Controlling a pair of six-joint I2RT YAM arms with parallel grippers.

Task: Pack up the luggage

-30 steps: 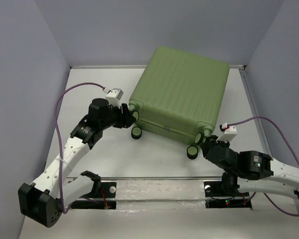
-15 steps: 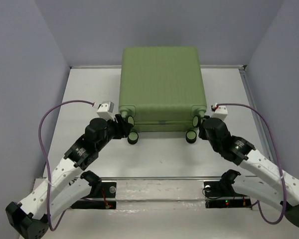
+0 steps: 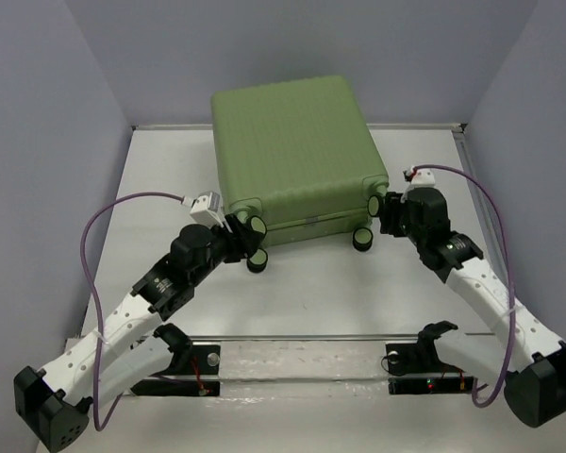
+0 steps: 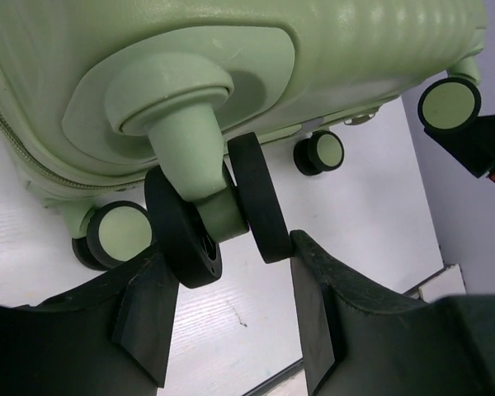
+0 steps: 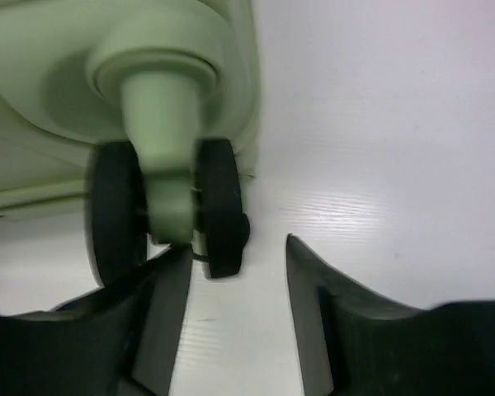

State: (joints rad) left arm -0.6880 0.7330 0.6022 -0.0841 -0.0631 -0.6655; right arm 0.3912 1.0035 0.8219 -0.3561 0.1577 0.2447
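**Top view.** Luggage (image 3: 297,151) lies flat and shut at far centre of the table (image 3: 311,302), skewed, with its wheel end facing near. Left gripper (image 3: 243,234) sits at the near-left corner, right gripper (image 3: 385,212) at the near-right corner. Judgement: the step in hand is squaring the case by its wheel end, and no opening has begun. Bare table shows to the left, right and near of the case. The far end reaches the table's far edge. I cannot tell whether it touches the back wall (image 3: 292,47), so any push should run sideways or near, not far.

**Left wrist.** Jaws are part open, most likely stopped by the caster between them. The left caster (image 4: 223,210), a twin black wheel on a green stem, hangs just into the gap. One wheel overlaps the left finger (image 4: 144,309); they most likely touch. The zip line along the shell edge looks closed. Next move, as I judge it: seat the caster deeper before closing again, since the wheels may swivel and slip out.

**Right wrist.** The picture is blurred. Jaws are open and empty. The right caster (image 5: 169,210) sits left of the gap, with only its right wheel at the inner edge of the left finger (image 5: 161,305). This gripper needs to shift left to centre on the caster. White table lies open to the right.
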